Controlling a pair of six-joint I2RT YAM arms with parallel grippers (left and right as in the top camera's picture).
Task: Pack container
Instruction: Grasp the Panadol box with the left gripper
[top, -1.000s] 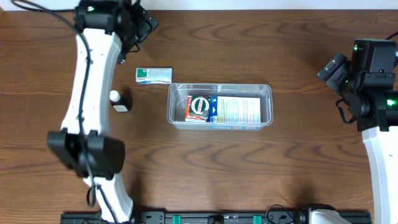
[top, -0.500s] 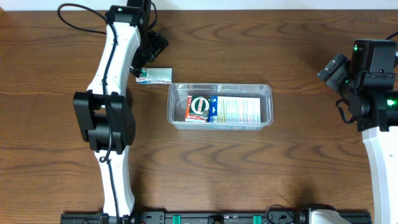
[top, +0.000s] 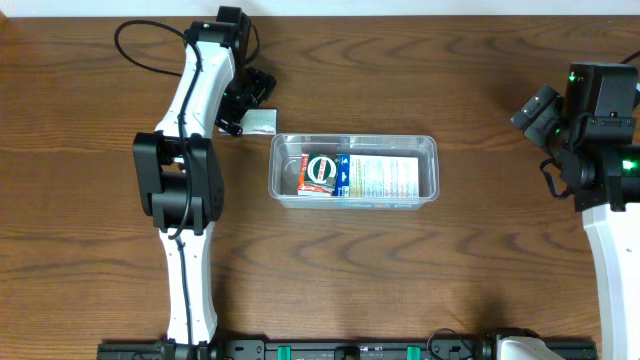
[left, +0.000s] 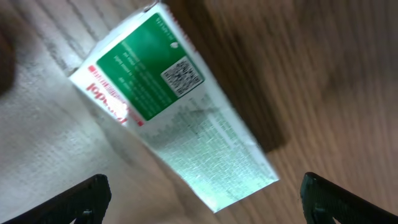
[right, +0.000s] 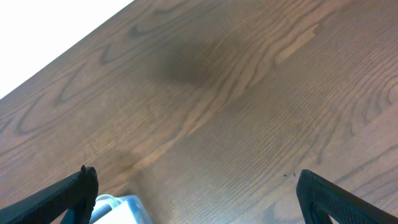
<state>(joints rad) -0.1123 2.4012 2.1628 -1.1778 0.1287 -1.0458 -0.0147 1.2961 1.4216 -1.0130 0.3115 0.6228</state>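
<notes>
The clear plastic container (top: 432, 150) sits mid-table, holding a box with a round green and red logo (top: 320, 172) and a white and blue box (top: 382, 177). A small green and white box (top: 263, 121) lies flat on the table just past the container's far left corner. It fills the left wrist view (left: 168, 106). My left gripper (top: 243, 106) hovers over this box, open (left: 205, 199), its fingers either side and not touching. My right gripper (top: 533, 108) is open and empty (right: 205, 199) far right, with the container's corner (right: 118, 208) at its view's bottom edge.
My left arm (top: 185, 170) stretches from the front edge to the far left and covers the table left of the container. The right arm's base (top: 610, 230) stands at the front edge, right of centre. The table's far edge (top: 400, 14) is close behind the left gripper.
My left arm has swung right and its gripper has come over the green and white box. The small dark bottle left of the container is now hidden under the arm. The right arm is unmoved.
</notes>
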